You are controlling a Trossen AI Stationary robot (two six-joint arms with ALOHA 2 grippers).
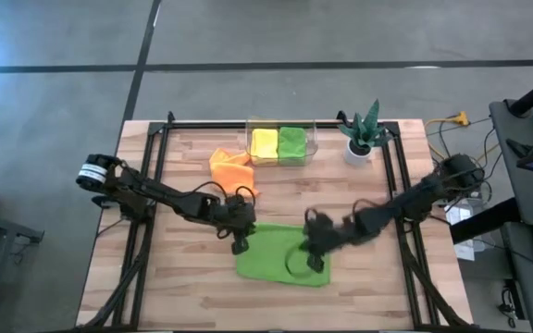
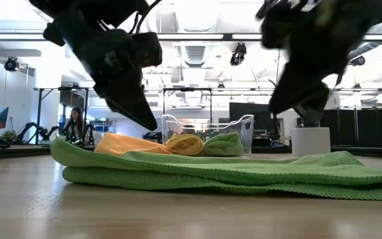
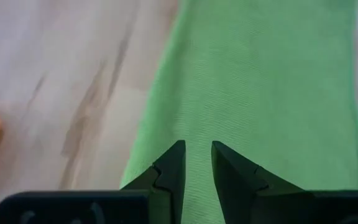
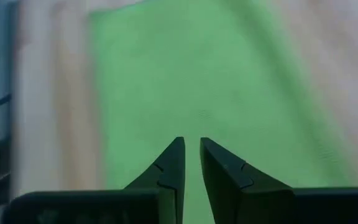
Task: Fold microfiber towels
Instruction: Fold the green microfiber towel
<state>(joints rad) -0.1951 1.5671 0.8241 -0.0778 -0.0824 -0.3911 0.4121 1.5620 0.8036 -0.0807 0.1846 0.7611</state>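
The lime green towel [image 1: 280, 254] lies nearest the front edge of the wooden surface [image 1: 174, 287], at about 6 o'clock from the surface's middle, spread flat with a fold line running across it; in the low view it shows as two soft layers [image 2: 217, 174].

The left pincer [image 1: 240, 246] hangs over the towel's 9 o'clock edge, tips just above the cloth. Its fingers [image 3: 174, 163] stand narrowly apart with a slim gap between them, and nothing is caught in that gap.

The right pincer [image 1: 315, 262] hangs over the towel's 3 o'clock side, close to the cloth. Its fingers [image 4: 175, 159] are likewise narrow, nearly together, with only green cloth seen below them and nothing held.

Farther back, at about 10 o'clock from the green towel, an orange towel [image 1: 231, 168] lies crumpled on the surface, well apart from both pincers.

Beyond it, at 12 o'clock along the far edge, a clear bin [image 1: 311, 139] holds a folded yellow towel [image 1: 264, 143] and a second lime green towel [image 1: 291, 144] side by side, touching; from the low view they appear as rolled bundles [image 2: 185, 145] behind the bin's clear wall.

Just beside the bin, toward 1 o'clock, stands a spiky green plant [image 1: 364, 125] in a white pot [image 2: 310, 141].

In the room beyond the surface, a person [image 2: 73, 123] shows at the far left of the low view.
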